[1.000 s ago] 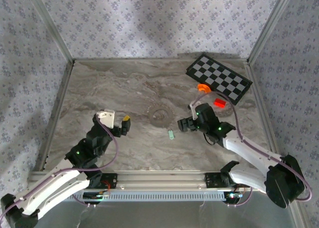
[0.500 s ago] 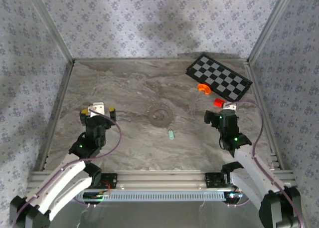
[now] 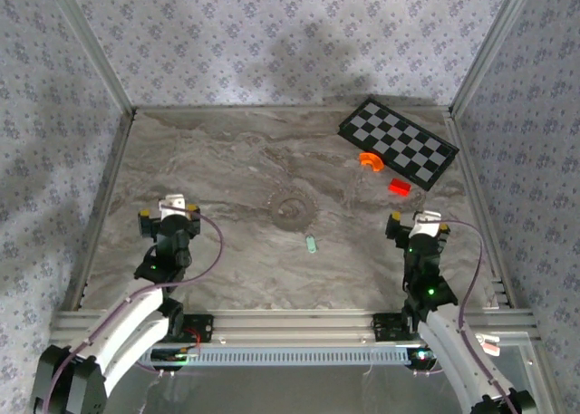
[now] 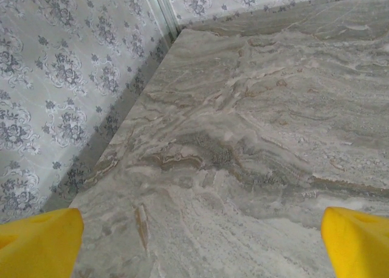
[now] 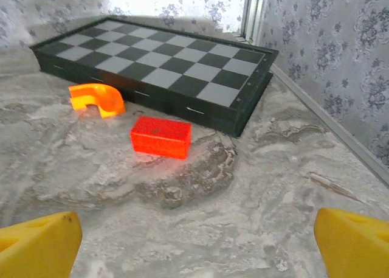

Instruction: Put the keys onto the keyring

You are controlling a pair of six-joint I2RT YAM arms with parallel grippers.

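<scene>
my left hand [image 3: 169, 216] and right hand [image 3: 417, 224] hang wide and empty, well apart from the keyring [image 3: 293, 208] and a key [image 3: 311, 244] at the middle of the bench [image 3: 227, 160] — so flat i could skid them away.

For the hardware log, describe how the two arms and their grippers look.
Left arm and right arm: white shells near the bases, black links above, small green lights, a thin mauve cable looping alongside each. The left gripper and right gripper are black with a white top block and yellow fingertips.
</scene>
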